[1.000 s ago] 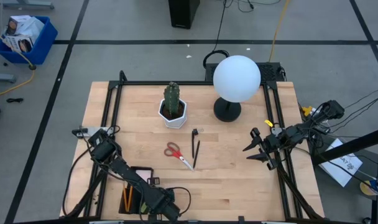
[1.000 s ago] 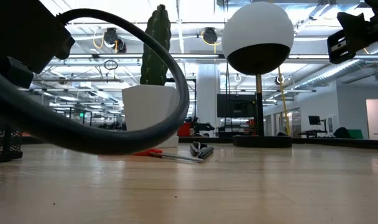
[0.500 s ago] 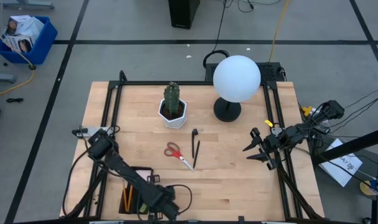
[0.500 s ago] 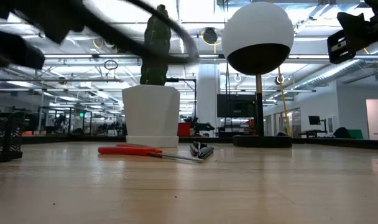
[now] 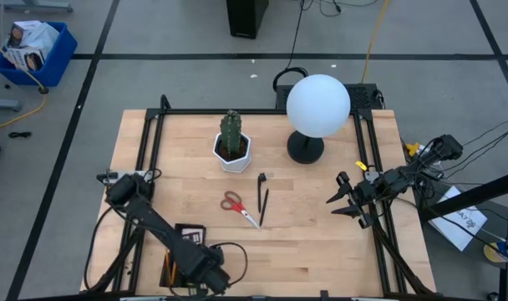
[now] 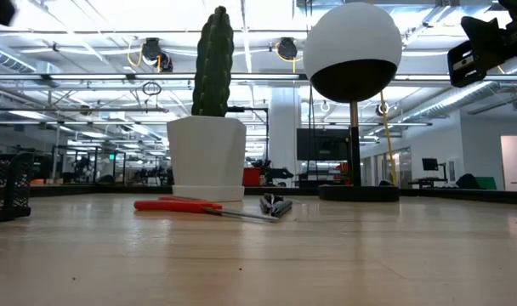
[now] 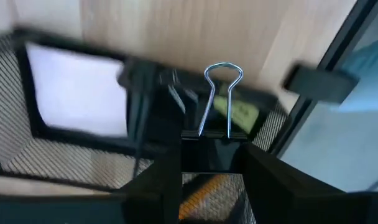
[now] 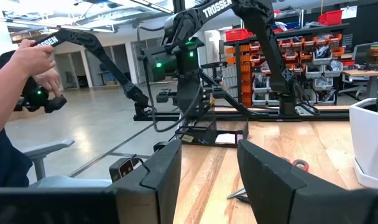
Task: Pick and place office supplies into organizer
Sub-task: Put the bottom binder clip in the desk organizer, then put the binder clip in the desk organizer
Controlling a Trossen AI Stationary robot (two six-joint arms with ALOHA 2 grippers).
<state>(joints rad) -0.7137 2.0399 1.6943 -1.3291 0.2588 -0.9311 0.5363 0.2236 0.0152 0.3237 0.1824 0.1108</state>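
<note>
My left gripper (image 5: 197, 266) hangs over the black mesh organizer (image 5: 187, 234) at the table's near left, shut on a small black binder clip (image 7: 211, 148). An orange pencil (image 7: 206, 194) and a pale pad (image 7: 77, 93) lie in the organizer's compartments. Red-handled scissors (image 5: 235, 204) and thin dark pens (image 5: 262, 194) lie flat on the table's middle. My right gripper (image 5: 333, 203) waits level at the right edge, open, with nothing between its fingers (image 8: 158, 171). My left gripper pinches the clip's black body (image 7: 211, 155) between its two fingers (image 7: 159, 180). The fingers come from above and point steeply down. The clip's silver wire loops (image 7: 221, 93) stick out past the fingertips toward the organizer. The clip is lifted clear of it.
A cactus in a white pot (image 5: 232, 144) stands behind the scissors, and a white globe lamp (image 5: 317, 105) on a black foot stands at the far right. A black frame rail (image 5: 150, 142) runs along the table's edges. Bare wood lies in the near middle and right.
My left gripper has risen above the organizer with the clip still held and has turned slightly. In the low view the arm and its cable have gone up out of the picture, so the scissors show whole.
</note>
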